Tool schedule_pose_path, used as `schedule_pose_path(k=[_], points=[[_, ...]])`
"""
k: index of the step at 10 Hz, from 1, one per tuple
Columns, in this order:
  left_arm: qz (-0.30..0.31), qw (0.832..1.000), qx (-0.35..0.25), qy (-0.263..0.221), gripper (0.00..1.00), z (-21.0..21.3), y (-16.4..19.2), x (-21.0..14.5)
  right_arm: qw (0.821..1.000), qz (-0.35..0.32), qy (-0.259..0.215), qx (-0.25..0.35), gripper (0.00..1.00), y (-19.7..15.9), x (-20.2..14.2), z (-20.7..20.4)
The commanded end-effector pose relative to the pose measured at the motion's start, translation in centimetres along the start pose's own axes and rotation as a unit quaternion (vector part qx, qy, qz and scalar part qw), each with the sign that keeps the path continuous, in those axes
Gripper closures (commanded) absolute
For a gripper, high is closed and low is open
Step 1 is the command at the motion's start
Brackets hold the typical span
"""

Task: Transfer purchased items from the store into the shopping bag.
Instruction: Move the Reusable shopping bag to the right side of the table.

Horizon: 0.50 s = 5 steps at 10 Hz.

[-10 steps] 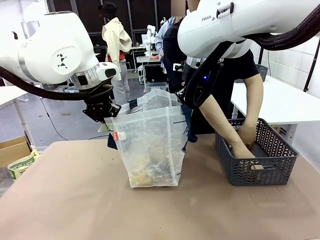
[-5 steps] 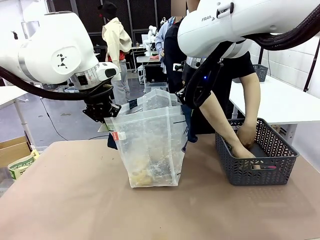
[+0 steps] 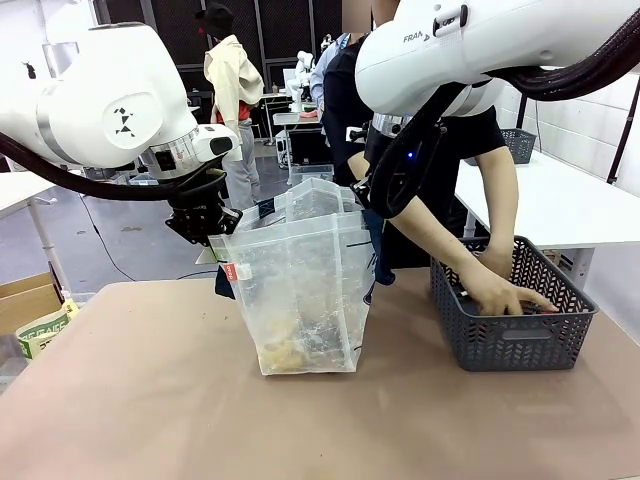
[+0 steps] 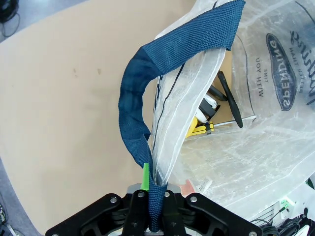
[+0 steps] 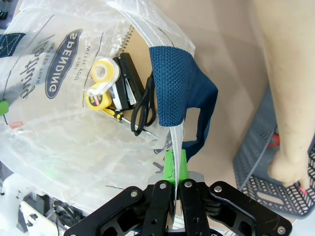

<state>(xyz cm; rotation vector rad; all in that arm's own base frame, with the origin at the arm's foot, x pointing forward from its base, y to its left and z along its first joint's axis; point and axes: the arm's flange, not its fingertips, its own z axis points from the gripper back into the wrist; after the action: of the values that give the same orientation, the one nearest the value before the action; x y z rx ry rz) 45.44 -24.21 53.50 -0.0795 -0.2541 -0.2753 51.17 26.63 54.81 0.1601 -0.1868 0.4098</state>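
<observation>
Left jaws: pinched on shopping bag (image 3: 300, 290) strap (image 4: 133, 98)
Right jaws: pinched on bag rim
Hand (image 3: 497, 293): in basket (image 3: 520, 345), perhaps grasping

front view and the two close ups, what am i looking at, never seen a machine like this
Two white robot arms share a brown table with a person. The wide picture looks across it from between the arms; the other two come from cameras on the arms' wrists. The left pincer and right pincer are each shut on one side of the clear shopping bag by its navy straps, holding its mouth open. Inside lie purchased items: yellow tape rolls, black scissors. The person's hand reaches into a grey basket.
</observation>
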Motion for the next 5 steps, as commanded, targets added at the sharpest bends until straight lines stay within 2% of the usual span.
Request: schedule_pose_path(k=[1, 5], points=[[0.002, 1.0, 0.003, -0.003, 1.0, 0.29, 0.43, 0.02, 1.0, -0.003, -0.002, -0.001, 1.0, -0.29, 0.0, 0.14], [0.002, 1.0, 0.003, -0.003, 1.0, 0.29, 0.43, 0.02, 1.0, -0.003, -0.002, -0.001, 1.0, -0.29, 0.0, 0.14]])
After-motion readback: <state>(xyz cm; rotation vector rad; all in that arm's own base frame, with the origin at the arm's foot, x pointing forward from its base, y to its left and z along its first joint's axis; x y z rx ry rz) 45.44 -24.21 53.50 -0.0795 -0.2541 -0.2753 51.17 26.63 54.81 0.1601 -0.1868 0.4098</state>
